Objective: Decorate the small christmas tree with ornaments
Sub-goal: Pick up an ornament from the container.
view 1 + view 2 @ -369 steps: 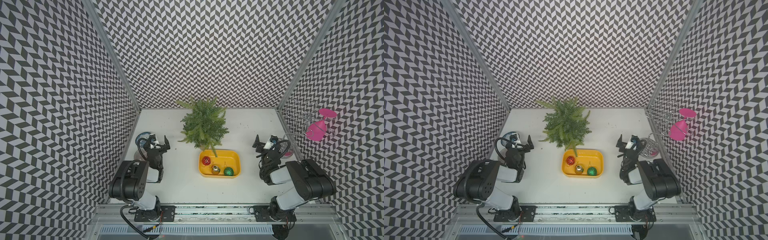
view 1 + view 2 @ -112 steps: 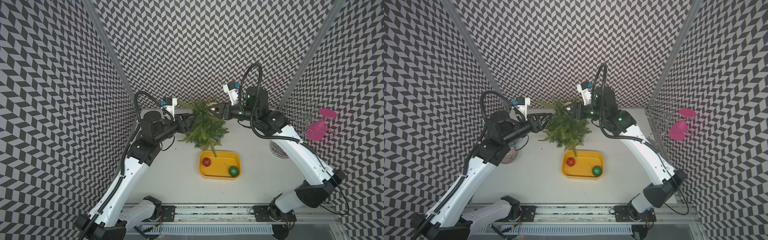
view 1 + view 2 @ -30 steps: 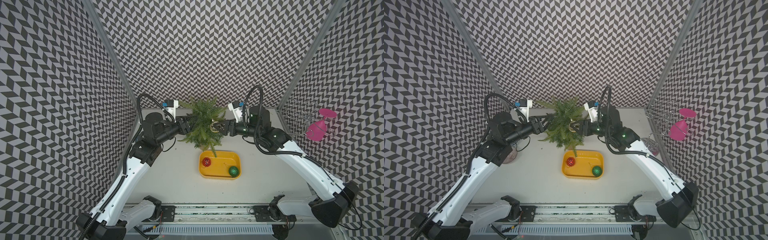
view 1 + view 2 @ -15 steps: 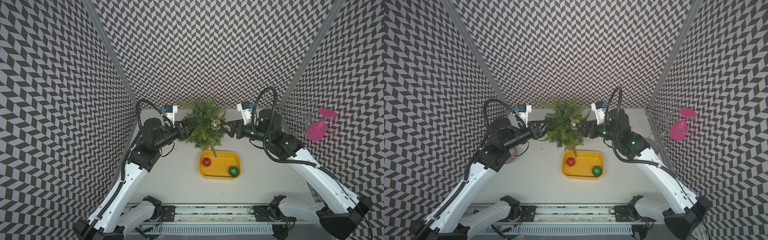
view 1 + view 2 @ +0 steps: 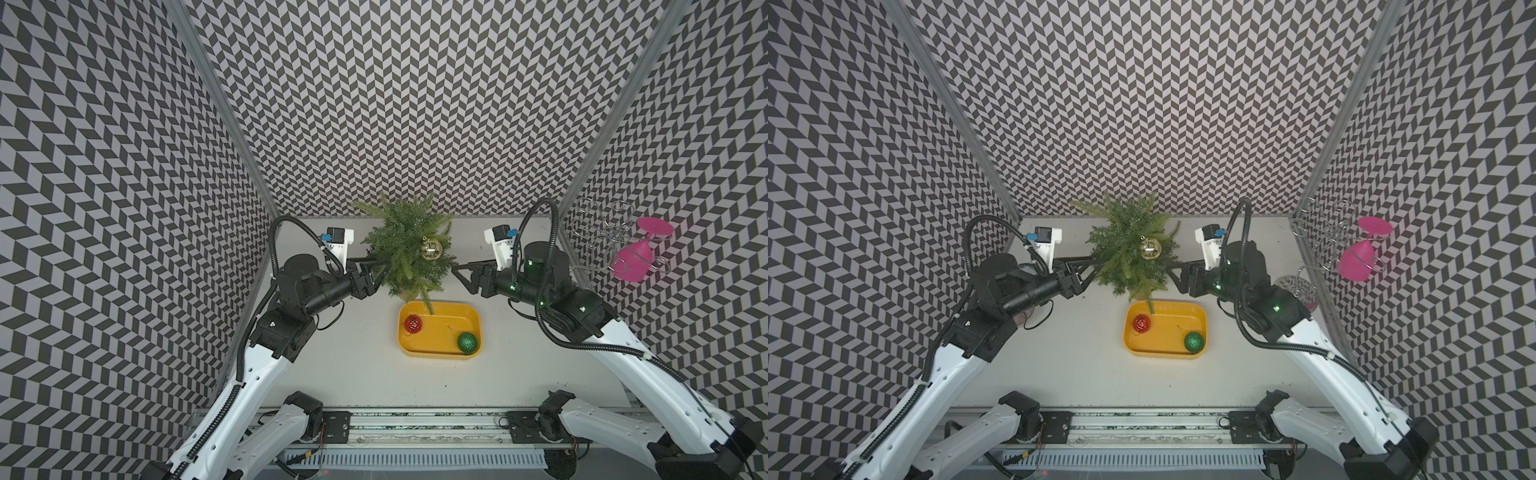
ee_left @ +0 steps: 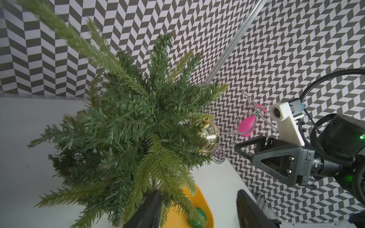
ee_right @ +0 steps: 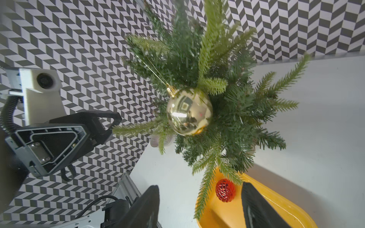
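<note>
Nearest, low centre in both top views: yellow tray [image 5: 440, 354] on the grey table [image 5: 353, 374], with red bauble [image 5: 413, 323] at its left end and green bauble [image 5: 467, 343] in its lower right corner, well apart. Just above the tray: small christmas tree [image 5: 399, 249], upright, 1 long frond drooping over the tray's upper rim. At the tree's left fringe: left gripper [image 5: 383, 266], jaws partly apart, clamping nothing, fronds overlapping 1 finger in the left wrist view. Just off the tree's right fringe: right gripper [image 5: 456, 269], jaws likewise partly apart and empty. Hanging by its gold string on the tree's right side: gold bauble [image 5: 431, 249], free of both grippers. At far right on the table, in front of the side wall: pink wine glass [image 5: 631, 259] in a wire rack [image 5: 598, 226].
</note>
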